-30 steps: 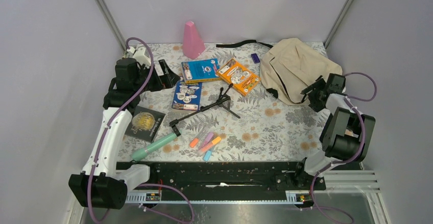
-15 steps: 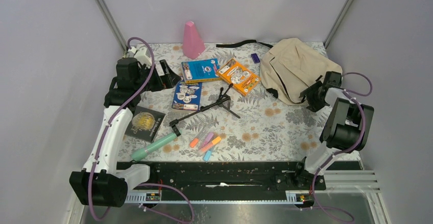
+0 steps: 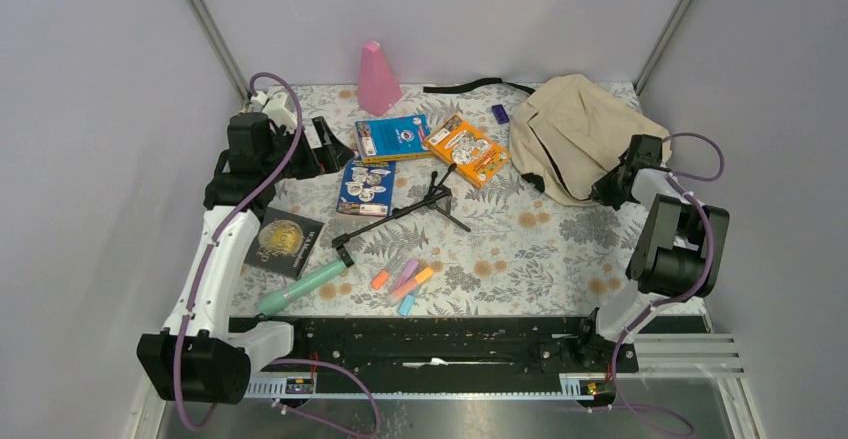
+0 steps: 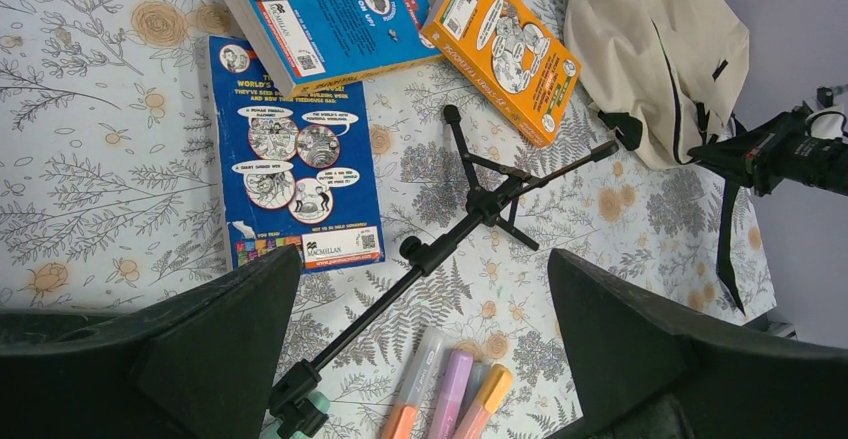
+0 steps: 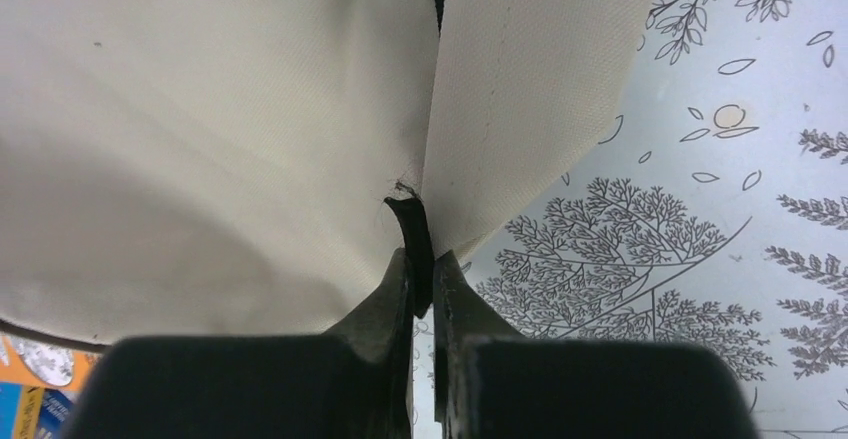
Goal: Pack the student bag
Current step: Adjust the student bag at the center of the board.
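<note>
Right end effector [image 5: 422, 261] pinches black tab [image 5: 408, 221] on soft cream student bag [image 5: 200, 109].

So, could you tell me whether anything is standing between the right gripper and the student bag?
Nothing visible does. The right gripper is at the near edge of the student bag, shut on a black tab at the seam, with no other object between them.

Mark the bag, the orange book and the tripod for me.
bag [image 3: 575, 129], top view, middle of its beige fabric
orange book [image 3: 466, 149], top view, centre of its cover
tripod [image 4: 487, 202], left wrist view, hub where the legs meet
</note>
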